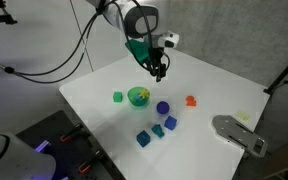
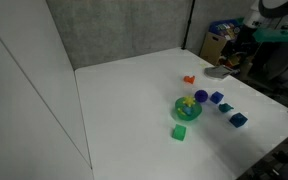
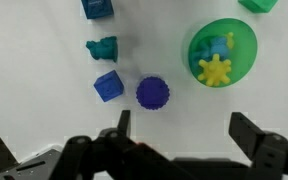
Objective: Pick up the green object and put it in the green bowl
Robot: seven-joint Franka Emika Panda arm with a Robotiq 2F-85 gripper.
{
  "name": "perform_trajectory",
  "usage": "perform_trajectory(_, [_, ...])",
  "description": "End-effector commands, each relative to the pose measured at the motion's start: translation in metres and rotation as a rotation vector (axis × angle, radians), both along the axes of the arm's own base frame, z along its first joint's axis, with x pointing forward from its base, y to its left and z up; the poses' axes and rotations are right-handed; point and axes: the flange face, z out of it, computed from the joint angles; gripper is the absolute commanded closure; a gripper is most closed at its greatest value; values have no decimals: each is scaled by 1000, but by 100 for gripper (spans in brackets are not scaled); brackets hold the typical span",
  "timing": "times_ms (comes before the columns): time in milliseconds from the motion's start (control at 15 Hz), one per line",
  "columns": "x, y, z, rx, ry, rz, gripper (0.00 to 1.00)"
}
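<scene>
Gripper (image 3: 182,125): jaws spread wide, nothing between them, hovering over the table (image 3: 34,100).
Green block (image 3: 102,48): on the table at about 1 o'clock from the gripper, untouched, with the green bowl just beside it at 7 o'clock.
Green bowl (image 3: 246,38): at 1 o'clock, holding two yellow pieces (image 3: 216,70) and a blue piece (image 3: 221,43).
Progress: nothing is done yet; the reach, grasp, carry and drop all remain.
Hard to see: in an exterior view the green block (image 1: 157,130) is probably the speck beside the green bowl, but it is too small to be sure.
</scene>
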Motion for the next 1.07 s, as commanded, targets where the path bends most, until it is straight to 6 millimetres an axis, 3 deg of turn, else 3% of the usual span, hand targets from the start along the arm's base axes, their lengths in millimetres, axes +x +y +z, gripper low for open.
perform_trajectory(0, [10,-20,-38,-12,44,-9,0])
perform_trajectory(533, [13,-58,-146,-11,123,11,0])
perform_trajectory(1000, [16,-82,-221,-53,146,48,0])
